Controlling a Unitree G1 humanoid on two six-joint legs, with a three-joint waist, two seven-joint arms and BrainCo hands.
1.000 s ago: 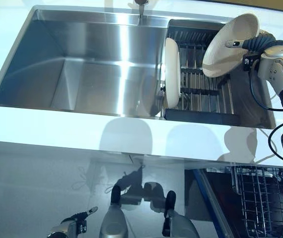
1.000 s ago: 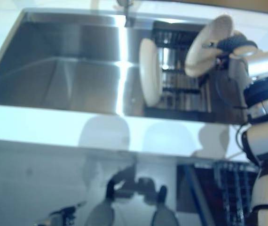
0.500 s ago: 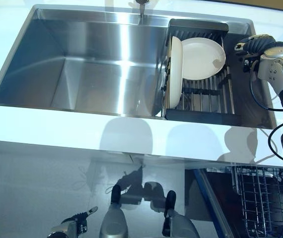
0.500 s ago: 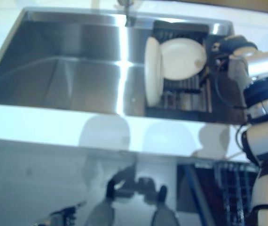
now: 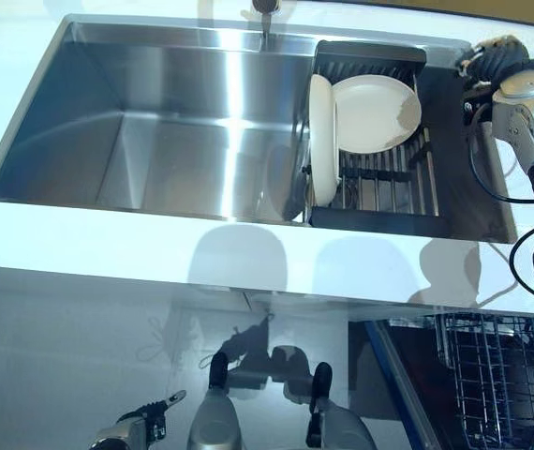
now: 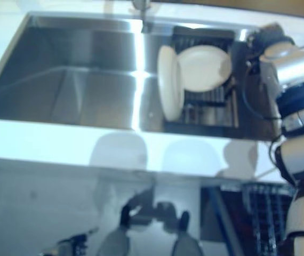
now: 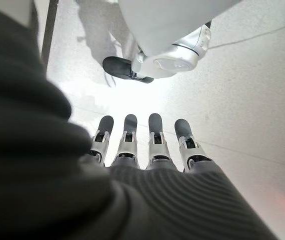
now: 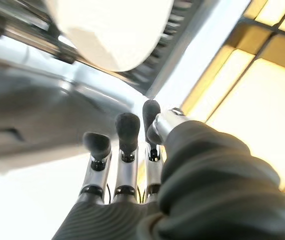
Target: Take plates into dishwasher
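Note:
Two white plates sit in the dark dish rack (image 5: pixel 379 217) at the right end of the steel sink (image 5: pixel 173 131). One plate (image 5: pixel 321 141) stands on edge at the rack's left side. The other plate (image 5: pixel 375 112) leans flat behind it and also shows in the right wrist view (image 8: pixel 112 30). My right hand (image 5: pixel 494 58) hovers over the sink's back right corner, right of the plates and apart from them, its fingers (image 8: pixel 127 150) curled nearly shut and empty. My left hand (image 5: pixel 140 427) hangs low at the bottom left with straight, empty fingers (image 7: pixel 152 135).
The white counter (image 5: pixel 108 253) runs along the sink's front edge. A faucet (image 5: pixel 266 14) stands at the sink's back. Below the counter at the lower right, the open dishwasher's wire basket (image 5: pixel 501 375) shows with its blue-edged door.
A second ago my right hand held the plate tilted above the rack. The plate then dropped into the rack, released, and my hand has drawn back toward the far right corner.

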